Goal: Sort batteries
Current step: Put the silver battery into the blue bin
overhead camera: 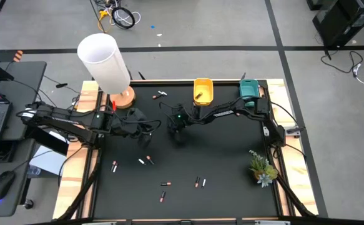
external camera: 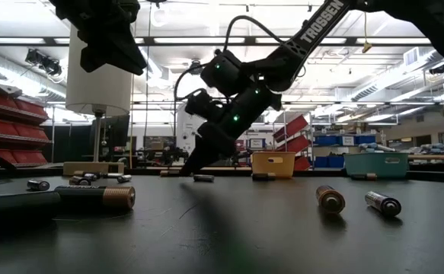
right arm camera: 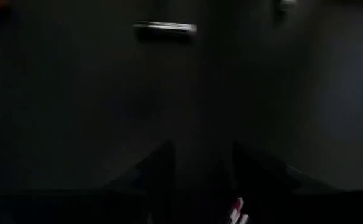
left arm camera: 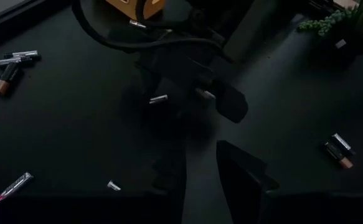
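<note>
The right wrist view is almost wholly dark. It shows one pale battery (right arm camera: 165,28) lying on the surface (overhead camera: 231,150) ahead, part of another at the top right edge and a small red-and-white speck between the fingers that I cannot identify. The right pincer (overhead camera: 177,135) is tipped down to the surface near its middle. Its fingers stand apart, and I can see nothing gripped at their tips. In the low view its tip seems to meet the surface beside a short battery (external camera: 202,177), though actual contact is hard to judge.

The left pincer (left arm camera: 200,171) hangs just left of the right one, its fingers parted with nothing between them. The right arm's bulk blocks much of its wrist view.

From above I count ten loose batteries:
- A pair (overhead camera: 162,94) lies near the far edge.
- Two lie toward the left edge.
- Two (overhead camera: 145,160) lie close together, nearer the middle.
- Two singles (overhead camera: 165,184) (overhead camera: 162,196) lie toward the near edge.
- A side-by-side pair (overhead camera: 200,182) lies beside those singles.

They are too small for me to tell sizes or types.

There are two trays, one yellow (overhead camera: 203,83) and one teal (overhead camera: 249,91), both at the far edge toward the right corner. A dark mark inside the yellow tray may be a battery, but I cannot be sure. The teal tray's contents are hidden by the right arm.

One white lamp (overhead camera: 103,59) stands at the far left corner, its shade covering the surface under it. One small plant (overhead camera: 261,167) sits by the right edge.
</note>
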Tool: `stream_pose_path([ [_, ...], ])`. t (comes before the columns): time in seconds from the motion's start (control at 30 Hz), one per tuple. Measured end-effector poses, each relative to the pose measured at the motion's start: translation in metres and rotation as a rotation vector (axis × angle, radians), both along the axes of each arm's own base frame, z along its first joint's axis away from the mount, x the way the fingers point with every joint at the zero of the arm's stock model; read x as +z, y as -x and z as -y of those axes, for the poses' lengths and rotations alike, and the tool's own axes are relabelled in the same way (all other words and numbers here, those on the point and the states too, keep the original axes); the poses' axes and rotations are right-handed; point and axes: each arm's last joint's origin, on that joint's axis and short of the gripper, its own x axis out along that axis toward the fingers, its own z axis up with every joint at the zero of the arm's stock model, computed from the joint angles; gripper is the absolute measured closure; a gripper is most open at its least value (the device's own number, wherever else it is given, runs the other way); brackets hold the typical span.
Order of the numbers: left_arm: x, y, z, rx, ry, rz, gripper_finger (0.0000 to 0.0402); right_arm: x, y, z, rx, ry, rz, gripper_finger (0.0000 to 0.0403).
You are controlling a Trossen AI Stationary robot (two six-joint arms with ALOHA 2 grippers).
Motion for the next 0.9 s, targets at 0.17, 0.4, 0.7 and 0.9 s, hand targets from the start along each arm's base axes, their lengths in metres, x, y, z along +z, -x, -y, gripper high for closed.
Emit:
stream_pose_path([
  [0.17,0.000,0.000,0.001,0.001,0.006,0.003,0.0300,0.013,0.010,0.019,-0.198,-0.043,-0.027,0.0235],
  [0.4,0.000,0.000,0.001,-0.005,0.001,-0.002,0.0300,0.005,0.033,0.052,-0.309,-0.173,-0.090,0.0237],
  [0.7,0.000,0.000,0.001,-0.005,-0.001,-0.006,0.0300,0.000,0.039,0.047,-0.298,-0.170,-0.117,0.0239],
  [0.9,-0.001,0.001,0.001,-0.006,-0.003,-0.015,0.0300,0.040,0.042,0.039,-0.195,-0.115,-0.037,0.0243],
])
